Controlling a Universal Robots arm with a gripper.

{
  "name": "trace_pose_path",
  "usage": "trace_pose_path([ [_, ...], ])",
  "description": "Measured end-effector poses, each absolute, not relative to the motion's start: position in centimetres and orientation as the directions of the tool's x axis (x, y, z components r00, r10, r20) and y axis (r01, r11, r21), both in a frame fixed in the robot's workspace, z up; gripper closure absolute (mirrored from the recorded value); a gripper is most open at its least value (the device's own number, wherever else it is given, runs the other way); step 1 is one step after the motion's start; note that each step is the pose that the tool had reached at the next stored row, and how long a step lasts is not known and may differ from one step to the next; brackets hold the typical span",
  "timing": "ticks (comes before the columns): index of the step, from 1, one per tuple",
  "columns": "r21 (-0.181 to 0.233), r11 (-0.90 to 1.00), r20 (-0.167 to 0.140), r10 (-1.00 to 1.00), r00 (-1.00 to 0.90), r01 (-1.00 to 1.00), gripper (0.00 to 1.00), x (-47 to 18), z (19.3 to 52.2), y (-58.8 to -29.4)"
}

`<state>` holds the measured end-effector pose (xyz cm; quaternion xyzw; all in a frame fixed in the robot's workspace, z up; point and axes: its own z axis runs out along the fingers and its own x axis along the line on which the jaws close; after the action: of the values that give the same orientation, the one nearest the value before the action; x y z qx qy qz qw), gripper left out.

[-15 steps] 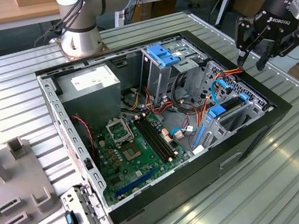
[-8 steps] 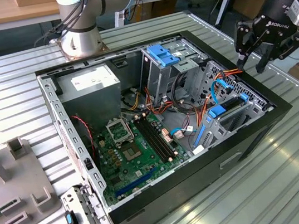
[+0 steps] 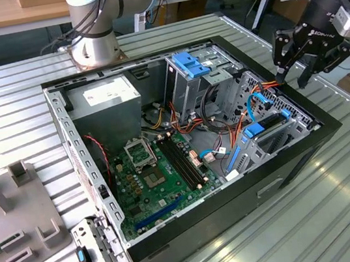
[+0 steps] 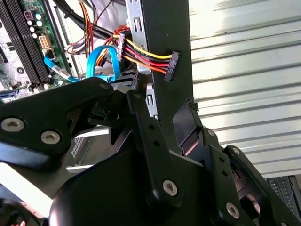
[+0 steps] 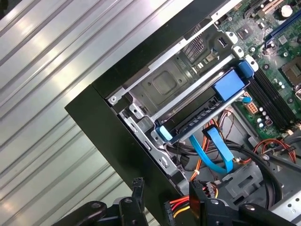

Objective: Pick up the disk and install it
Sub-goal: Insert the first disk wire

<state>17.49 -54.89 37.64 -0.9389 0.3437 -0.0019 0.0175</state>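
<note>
The disk lies edge-on in its bright blue carrier, seated in the metal bay at the corner of the open computer case. In the exterior view the disk's blue carrier ends show in the same bay, at the view's right. My gripper hovers above the case's right wall, a short way from the disk. It is open and holds nothing. In both wrist views one black finger is outside the black wall and the other finger inside it, above a connector with red and yellow wires.
Inside the case are a grey power-supply box, a tall cage with a blue top, the green motherboard and blue flat cables. The arm's base stands behind the case. Grey fixtures and a metal bracket lie at the exterior view's left.
</note>
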Motion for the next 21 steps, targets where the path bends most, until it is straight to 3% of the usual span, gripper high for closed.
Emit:
trace_pose_path([
  [14, -0.033, -0.765, -0.007, -0.643, 0.765, -0.643, 0.49, 18.2, 36.7, -54.1],
  [16, -0.033, -0.765, -0.007, -0.644, 0.765, -0.643, 0.64, 18.2, 36.6, -54.1],
  [21, -0.033, -0.765, -0.007, -0.644, 0.765, -0.643, 0.71, 18.2, 36.6, -54.1],
])
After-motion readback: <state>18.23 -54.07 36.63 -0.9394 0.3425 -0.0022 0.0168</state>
